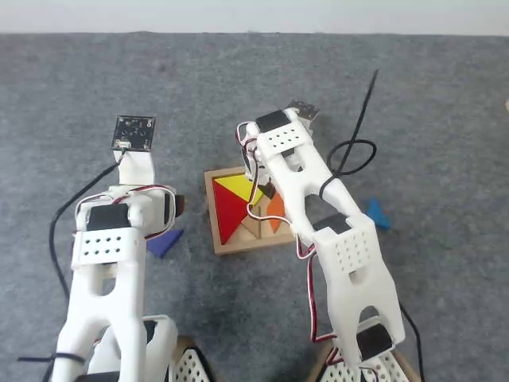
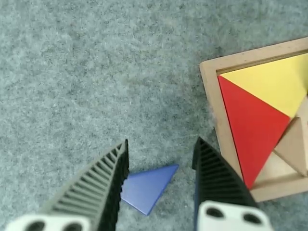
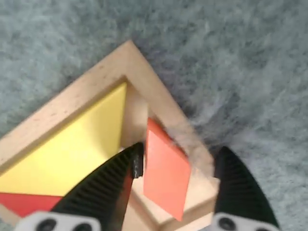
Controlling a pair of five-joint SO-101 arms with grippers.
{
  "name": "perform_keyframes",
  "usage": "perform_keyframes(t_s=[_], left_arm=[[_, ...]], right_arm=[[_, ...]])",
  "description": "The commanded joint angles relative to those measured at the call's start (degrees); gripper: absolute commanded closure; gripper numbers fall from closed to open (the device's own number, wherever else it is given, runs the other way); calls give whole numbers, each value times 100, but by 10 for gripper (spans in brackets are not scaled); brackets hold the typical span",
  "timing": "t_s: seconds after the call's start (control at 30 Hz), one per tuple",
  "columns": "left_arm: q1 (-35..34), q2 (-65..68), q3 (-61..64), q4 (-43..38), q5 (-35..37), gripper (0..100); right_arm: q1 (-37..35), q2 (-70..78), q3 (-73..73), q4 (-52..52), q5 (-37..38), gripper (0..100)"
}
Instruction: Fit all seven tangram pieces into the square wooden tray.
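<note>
The square wooden tray (image 1: 213,216) lies mid-table with a yellow triangle (image 1: 234,187) and a red triangle (image 1: 227,213) flat inside it. My right gripper (image 3: 182,149) hangs open over one tray corner (image 3: 132,53). An orange parallelogram (image 3: 166,171) sits tilted between its fingers, leaning on the tray's rim beside the yellow triangle (image 3: 72,149). My left gripper (image 2: 162,144) is open just above the carpet, left of the tray (image 2: 208,82). A dark blue triangle (image 2: 147,187) lies flat between its fingers, apart from both. That blue triangle (image 1: 165,243) shows beside the left arm.
A light blue triangle (image 1: 376,213) lies on the grey carpet right of the tray, past the right arm. Black cables (image 1: 354,147) loop behind the right arm. Bare wood (image 2: 293,144) shows in the tray beside the red triangle (image 2: 255,130).
</note>
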Motion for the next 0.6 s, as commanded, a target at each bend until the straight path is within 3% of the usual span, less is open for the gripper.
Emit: perform_keyframes(t_s=[0.0, 0.27, 0.57], left_arm=[[-9, -70, -40, -18, 26, 783], [-9, -70, -40, -18, 26, 783], [-9, -70, -40, -18, 18, 783]], right_arm=[[-207, 171, -229, -119, -26, 833], [-198, 207, -229, -4, -26, 833], [-171, -787, -404, 769, -79, 833]])
